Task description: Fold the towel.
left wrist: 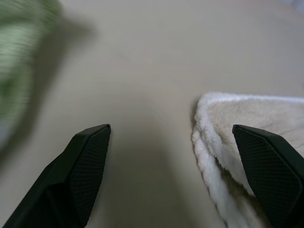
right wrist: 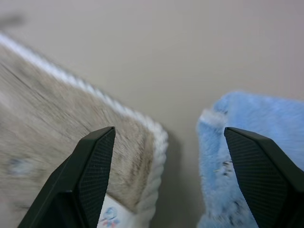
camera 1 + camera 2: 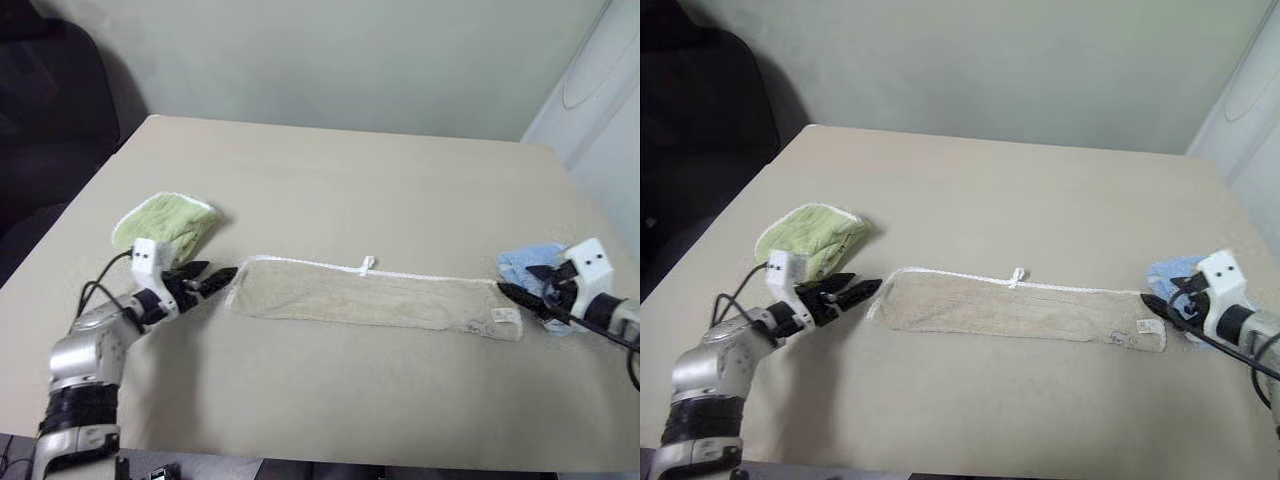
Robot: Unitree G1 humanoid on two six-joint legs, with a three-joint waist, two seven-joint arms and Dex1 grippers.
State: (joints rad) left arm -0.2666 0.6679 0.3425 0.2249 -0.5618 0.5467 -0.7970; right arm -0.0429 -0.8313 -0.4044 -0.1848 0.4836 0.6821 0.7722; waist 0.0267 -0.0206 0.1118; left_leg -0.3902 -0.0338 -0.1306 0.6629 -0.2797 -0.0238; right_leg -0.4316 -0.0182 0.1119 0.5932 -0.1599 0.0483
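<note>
- Beige and soft, the towel (image 3: 370,297) lies flat on the surface (image 3: 350,180) as a long, thin strip that runs from left to right.
- White cord runs along its far edge, and a small white loop (image 3: 368,264) sticks out near the middle of that edge.
- A small white label (image 3: 506,315) sits at the towel's right end. It has tiny marks on it, but they are too small to read.
- The left pincer (image 3: 205,281) is at the towel's left end. Its two black fingers are wide apart and hold nothing, and one finger hangs over the towel's corner.
- The right pincer (image 3: 527,289) is at the towel's right end, just beside the label. Its fingers are wide apart too, and it holds nothing.
- A green towel (image 3: 165,221) lies bunched up near the left pincer.
- A light blue towel (image 3: 528,262) lies right by the right pincer.
</note>
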